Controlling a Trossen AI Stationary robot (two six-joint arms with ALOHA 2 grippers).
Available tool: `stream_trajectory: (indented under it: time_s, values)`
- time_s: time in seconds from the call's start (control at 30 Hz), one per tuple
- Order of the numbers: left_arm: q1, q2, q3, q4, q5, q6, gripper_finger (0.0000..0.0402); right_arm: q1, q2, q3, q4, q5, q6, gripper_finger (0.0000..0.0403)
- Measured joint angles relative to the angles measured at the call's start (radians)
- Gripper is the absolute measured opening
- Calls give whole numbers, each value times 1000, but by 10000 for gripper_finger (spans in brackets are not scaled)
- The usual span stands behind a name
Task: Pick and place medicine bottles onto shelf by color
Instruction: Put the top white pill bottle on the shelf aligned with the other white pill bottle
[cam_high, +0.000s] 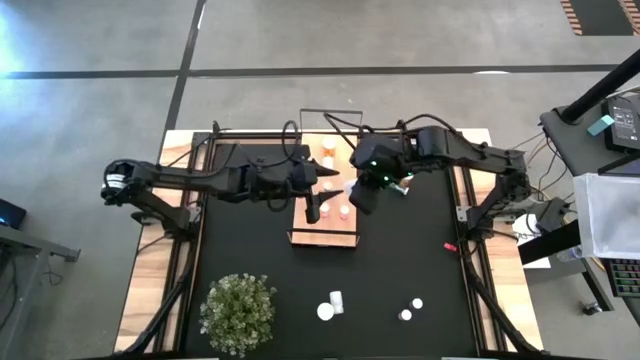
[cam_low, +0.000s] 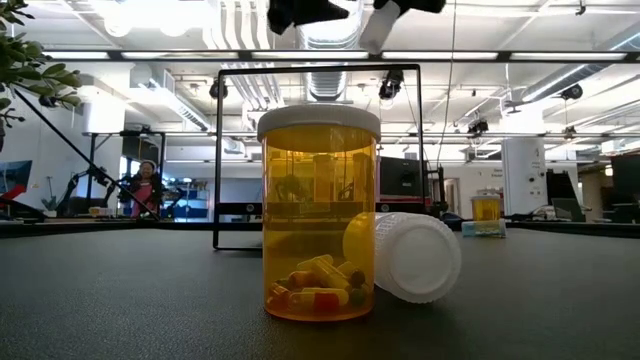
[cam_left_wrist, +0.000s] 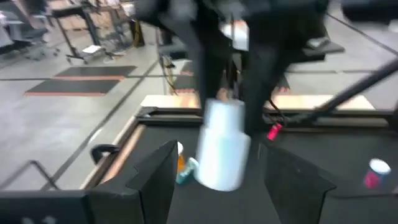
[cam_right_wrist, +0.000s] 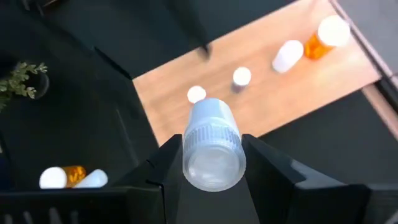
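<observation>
My right gripper (cam_right_wrist: 212, 163) is shut on a pale whitish bottle (cam_right_wrist: 211, 146), lifted above the near part of the light-wood shelf (cam_high: 310, 228). The bottle also shows in the left wrist view (cam_left_wrist: 222, 149). My left gripper (cam_high: 314, 207) is open and empty over the shelf, right beside the held bottle. Several small bottles stand on the board (cam_right_wrist: 196, 94), and a white one (cam_right_wrist: 287, 56) and an orange one (cam_right_wrist: 323, 34) stand on it too. An orange bottle (cam_low: 320, 215) stands on the black mat (cam_high: 420, 250), with another bottle (cam_low: 405, 255) lying against it. My right gripper pinches the pale bottle between its two fingers, on two opposite sides (cam_right_wrist: 186, 155) at the end nearest the wrist. The fingers come from above, slanting down, and lie along the bottle. The bottle is lifted clear, its free end (cam_right_wrist: 209, 109) pointing down at the shelf.
A potted plant (cam_high: 238, 312) stands at the mat's near left. Two more small bottles (cam_high: 411, 309) stand at the near right, and a small red thing (cam_high: 450, 246) lies on the mat. The shelf's thin black frame (cam_low: 318, 155) rises at its ends.
</observation>
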Motion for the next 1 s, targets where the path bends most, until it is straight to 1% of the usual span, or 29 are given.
stream_trajectory:
  time_s: [0.13,0.27,0.5,0.57,0.73,0.83,1.0]
  values:
    - [3,21,5,7,14,0,208,-8,48,85,-25,1,-38,138]
    - [14,38,5,18,13,0,208,-10,82,139,-25,-1,-73,138]
    - [23,61,5,38,12,0,204,-10,105,169,-53,-1,-86,139]
    - [25,63,5,38,12,0,193,-10,105,168,-56,-1,-86,139]
    - [30,63,5,48,13,2,144,-10,97,168,-60,-1,-82,139]
    - [36,63,5,48,34,2,121,-10,97,167,-62,-1,-81,139]
    - [37,63,5,49,49,1,114,-10,97,167,-61,-1,-83,139]
